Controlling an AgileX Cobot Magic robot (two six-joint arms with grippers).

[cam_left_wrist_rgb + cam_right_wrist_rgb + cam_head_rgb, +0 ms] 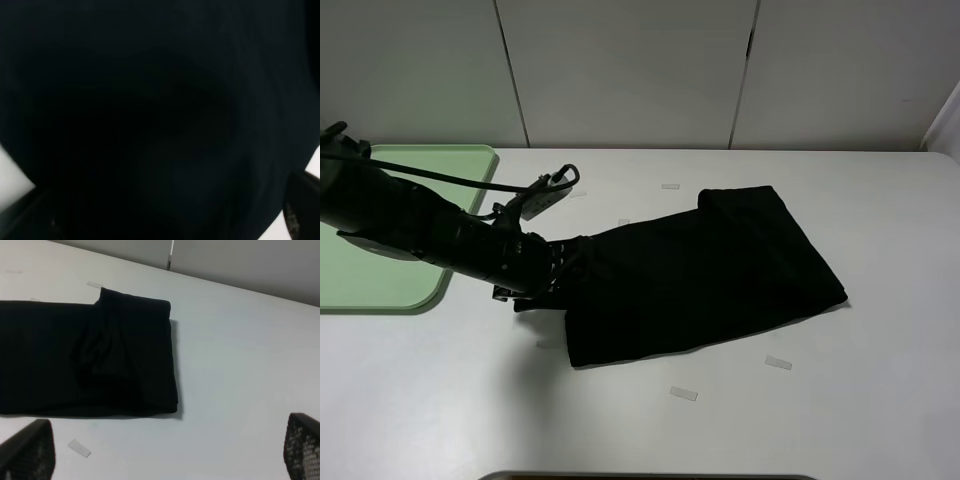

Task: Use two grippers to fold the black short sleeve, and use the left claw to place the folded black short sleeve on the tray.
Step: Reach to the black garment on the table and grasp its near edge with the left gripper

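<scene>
The black short sleeve [700, 270] lies folded into a long band across the middle of the white table; no letters show. My left gripper [565, 268] is down at the band's left end, arm stretched low over the table. In the left wrist view black cloth [160, 100] fills nearly everything, and the gripper [160, 217] stands open with its fingers [302, 210] wide apart at the cloth's edges. The pale green tray [360, 285] sits at the far left, partly under that arm. My right gripper [165, 455] is open and empty, hovering off the band's [75, 355] right end.
Small white paper scraps lie around the shirt: one [683, 393] in front, another [778, 362] front right, a third [669, 186] behind it. Grey wall panels [630, 70] close off the table's far edge.
</scene>
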